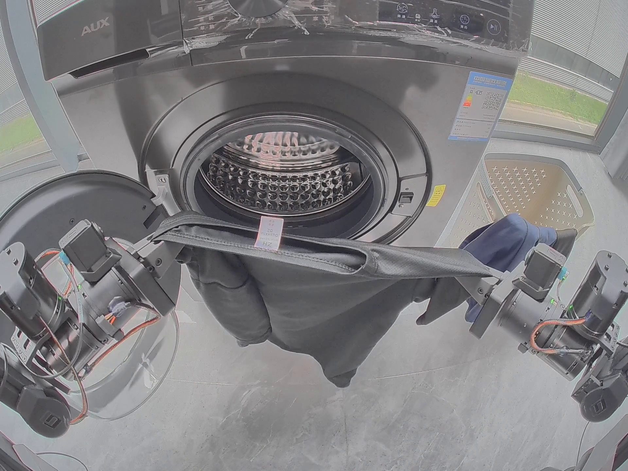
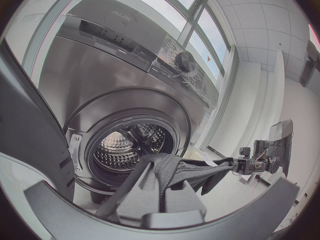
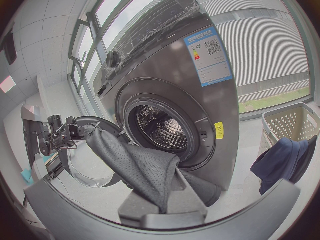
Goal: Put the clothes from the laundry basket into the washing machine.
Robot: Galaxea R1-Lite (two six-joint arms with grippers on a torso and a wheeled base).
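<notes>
A dark grey garment (image 1: pixel 307 276) with a white tag hangs stretched between my two grippers, just in front of and below the washing machine's open drum (image 1: pixel 284 171). My left gripper (image 1: pixel 160 246) is shut on its left end, next to the swung-open door (image 1: pixel 78 210). My right gripper (image 1: pixel 481 282) is shut on its right end. The left wrist view has the fabric (image 2: pixel 173 170) pinched in my left gripper (image 2: pixel 161 197). The right wrist view has mesh cloth (image 3: pixel 140 164) pinched in my right gripper (image 3: pixel 165 197). A navy garment (image 1: pixel 507 243) drapes over the laundry basket (image 1: pixel 536 188).
The washing machine (image 1: pixel 288 67) stands straight ahead, its round glass door open to the left. The beige basket sits on the floor to the right of the machine, by a window. Grey floor (image 1: pixel 327 420) lies open below the garment.
</notes>
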